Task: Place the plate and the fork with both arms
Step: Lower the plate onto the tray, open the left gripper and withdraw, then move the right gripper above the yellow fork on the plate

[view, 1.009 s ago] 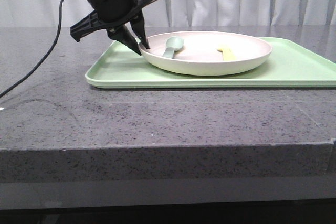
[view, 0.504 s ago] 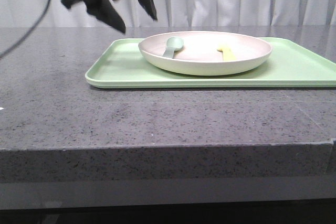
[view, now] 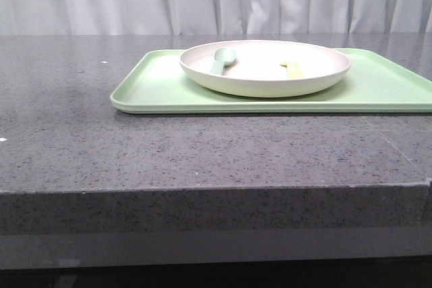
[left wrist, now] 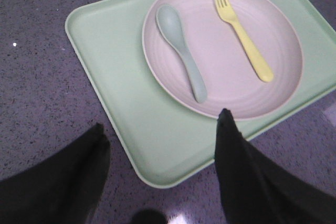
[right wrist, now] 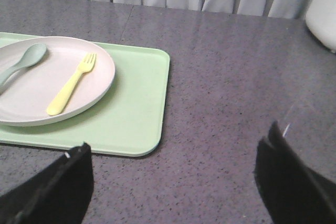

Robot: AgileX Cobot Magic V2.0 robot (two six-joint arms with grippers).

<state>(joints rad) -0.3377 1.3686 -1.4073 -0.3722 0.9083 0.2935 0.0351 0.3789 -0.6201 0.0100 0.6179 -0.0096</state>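
Note:
The off-white plate (view: 264,75) sits on the light-green tray (view: 155,85) on the grey table. The yellow fork (view: 292,68) lies in the plate beside a pale grey-green spoon (view: 220,59). Neither gripper shows in the front view. In the left wrist view my left gripper (left wrist: 160,129) is open and empty, high above the tray's corner (left wrist: 163,174), with the plate (left wrist: 220,85), fork (left wrist: 244,38) and spoon (left wrist: 181,48) beyond it. In the right wrist view my right gripper (right wrist: 176,150) is open and empty over bare table beside the tray (right wrist: 139,108); plate (right wrist: 31,93) and fork (right wrist: 71,85) lie off to one side.
White curtains hang behind the table. A white object (right wrist: 323,11) stands at the table's far edge in the right wrist view. The grey stone table top (view: 202,150) runs wide around the tray, with its front edge near the camera.
My left arm was at the plate's left rim a second ago, then rose and has left the front view. Plate, fork, spoon and tray have not moved.

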